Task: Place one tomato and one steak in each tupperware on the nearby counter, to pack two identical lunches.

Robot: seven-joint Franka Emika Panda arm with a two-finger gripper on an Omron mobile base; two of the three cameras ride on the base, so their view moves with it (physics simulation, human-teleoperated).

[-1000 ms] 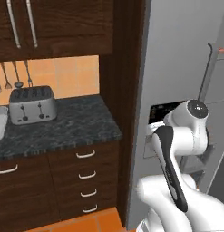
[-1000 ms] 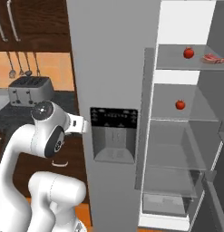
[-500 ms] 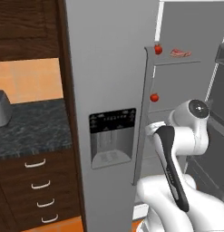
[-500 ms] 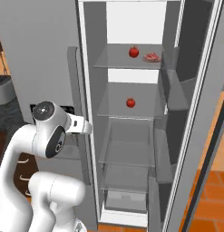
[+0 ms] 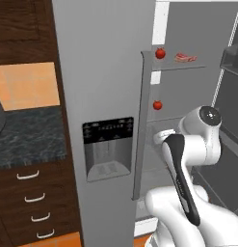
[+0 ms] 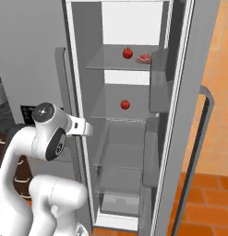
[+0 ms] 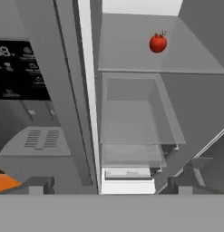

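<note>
We judge that we are at the very start of the packing: nothing is gathered yet, and we face the open fridge [image 6: 180, 138] to fetch the first item. Our gripper [image 7: 106, 186] is wide open and holds nothing, its tips just rising at the bottom of the hand view, well short of the shelves. The food is all inside: one tomato [image 6: 128, 52] sits on the top shelf [image 6: 106, 62] with the steak [image 6: 144, 58] near it, apart, and a second tomato [image 6: 125, 104] sits alone on the shelf below. The lower tomato [image 7: 158, 43] lies ahead and above in the hand view, so we reckon the next move calls for raising and extending the arm into the compartment, squaring the jaws around the round fruit and closing gently, since it may roll on the smooth shelf. The counter [image 5: 29, 137] shows at the left of the left base view, beside the closed fridge door with its dispenser [image 5: 108, 149], over drawers [image 5: 31, 202]; the containers on it are out of sight there. The right base view gives the full stack of shelves down to the bottom drawer, while the left base view catches both tomatoes and the steak [image 5: 185, 58] past the door's edge.
</note>
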